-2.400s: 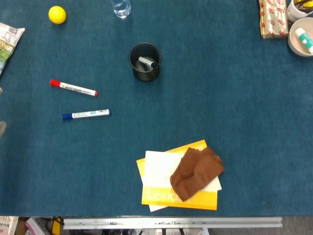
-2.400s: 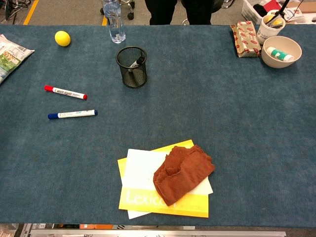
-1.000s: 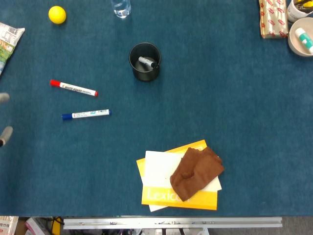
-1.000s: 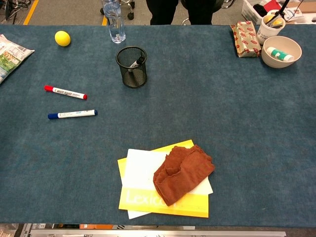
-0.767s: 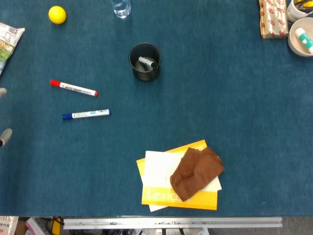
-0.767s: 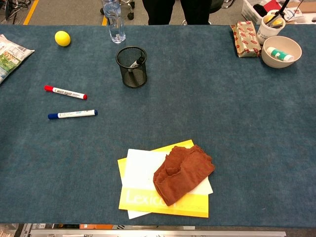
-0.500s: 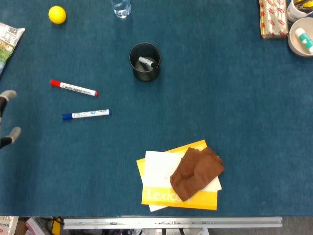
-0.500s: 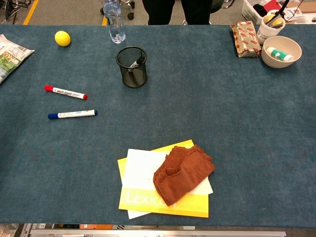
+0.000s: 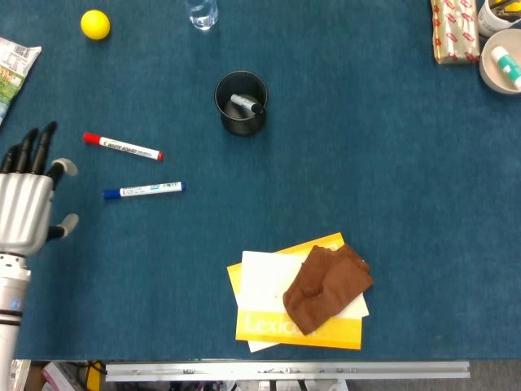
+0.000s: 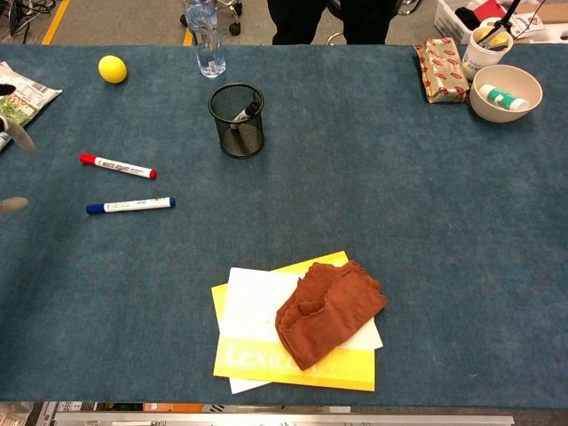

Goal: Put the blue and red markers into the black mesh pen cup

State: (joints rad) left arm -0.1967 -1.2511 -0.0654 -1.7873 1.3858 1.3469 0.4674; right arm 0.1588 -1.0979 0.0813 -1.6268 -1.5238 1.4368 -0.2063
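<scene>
Fingers (image 9: pixel 32 151) of the left hand (image 9: pixel 24 208) spread, holding nothing; red marker (image 9: pixel 122 147) and blue marker (image 9: pixel 144 191) beside them, not yet in the mesh cup (image 9: pixel 241 103).

clutter scattered across a blue table (image 9: pixel 391 179).
brown cloth (image 9: pixel 327 287) crumpled atop white paper (image 9: pixel 262 281) and a yellow book (image 9: pixel 321 330) near the front edge; yellow ball (image 9: pixel 95 24), clear bottle (image 9: pixel 201 12) and printed packet (image 9: pixel 11 69) far left; wrapped package (image 9: pixel 454 31), white bowl (image 9: pixel 498 61) far right.
</scene>
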